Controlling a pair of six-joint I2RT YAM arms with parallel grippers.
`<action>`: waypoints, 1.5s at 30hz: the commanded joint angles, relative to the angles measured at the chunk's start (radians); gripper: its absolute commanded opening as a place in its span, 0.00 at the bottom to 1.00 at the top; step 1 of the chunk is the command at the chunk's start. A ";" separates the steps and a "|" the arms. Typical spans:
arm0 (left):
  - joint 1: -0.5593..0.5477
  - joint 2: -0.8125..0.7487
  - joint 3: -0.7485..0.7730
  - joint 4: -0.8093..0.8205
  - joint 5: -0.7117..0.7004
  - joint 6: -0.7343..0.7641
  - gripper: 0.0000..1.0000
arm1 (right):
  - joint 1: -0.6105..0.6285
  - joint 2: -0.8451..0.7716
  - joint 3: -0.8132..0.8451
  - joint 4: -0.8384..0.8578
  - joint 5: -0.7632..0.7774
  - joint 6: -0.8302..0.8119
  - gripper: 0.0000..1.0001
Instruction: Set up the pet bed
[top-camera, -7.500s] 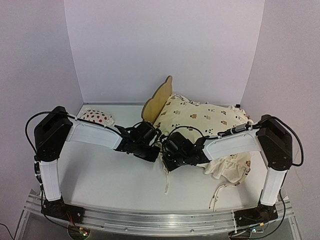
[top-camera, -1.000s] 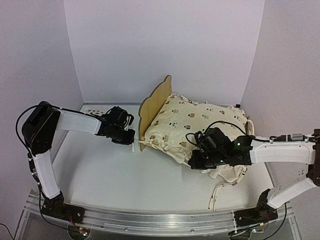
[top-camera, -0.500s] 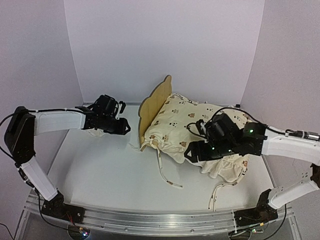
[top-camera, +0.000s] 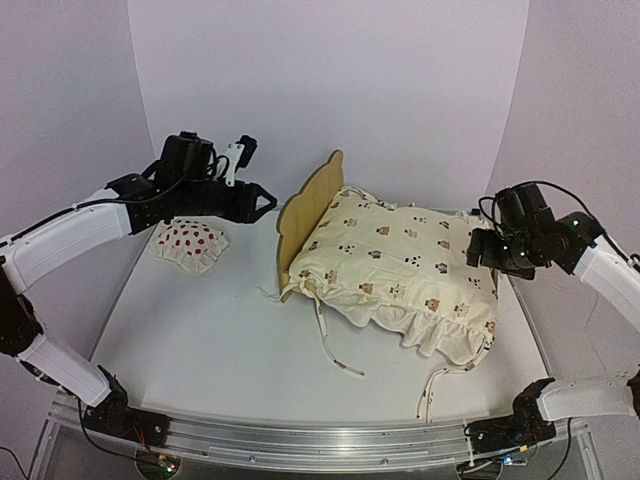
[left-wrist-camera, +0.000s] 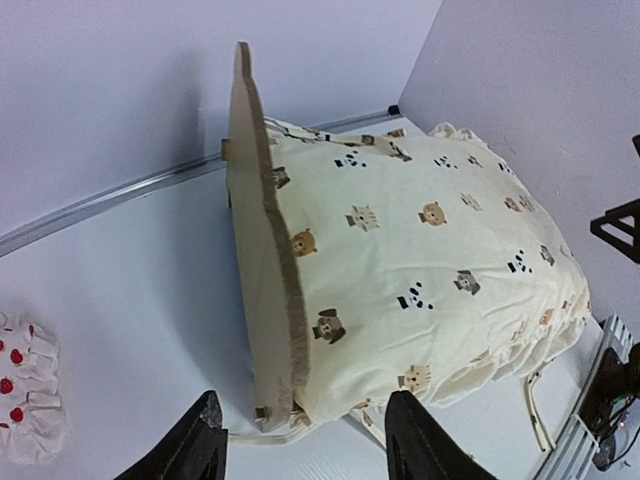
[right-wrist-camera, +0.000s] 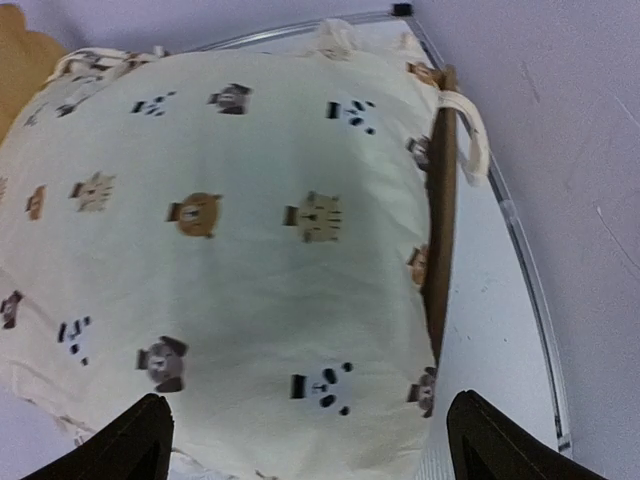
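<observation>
Ties (top-camera: 335, 345) of a cream animal-print cover (top-camera: 400, 265) are seen trailing loose across the white table (top-camera: 200, 340) nearest the arm bases, with the ruffled hem spilled over the near side. The pet bed (top-camera: 305, 212) is set just right of the table's middle and is almost wholly hidden beneath the cover. Only its plywood headboard (left-wrist-camera: 262, 250), upright at the left end, and a strip of side rail (right-wrist-camera: 440, 200) at the right end are shown. Both arms are held raised and clear of it. The left gripper (top-camera: 262, 203) is poised beside the headboard, fingers spread with nothing between them. The right gripper (top-camera: 480, 250) is hung over the bed's foot, likewise spread wide and empty. Farther back on the left, a small strawberry-print pillow (top-camera: 190, 245) is seen lying on the table, well apart from the bed. The covering step is judged largely done. The covered bed is judged the likely next item, with the left gripper to go to the headboard and the right to the bed's foot, while the pillow stays on the table.
</observation>
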 joint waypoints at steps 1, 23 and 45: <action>-0.068 0.104 0.165 -0.092 -0.013 0.088 0.56 | -0.230 0.019 -0.028 -0.056 -0.106 0.049 0.95; -0.102 0.295 0.323 -0.166 -0.313 0.074 0.51 | -0.512 0.260 -0.155 0.115 -0.408 0.046 0.77; -0.102 0.271 0.222 -0.088 -0.306 0.078 0.00 | -0.509 0.286 -0.243 0.213 -0.556 0.035 0.12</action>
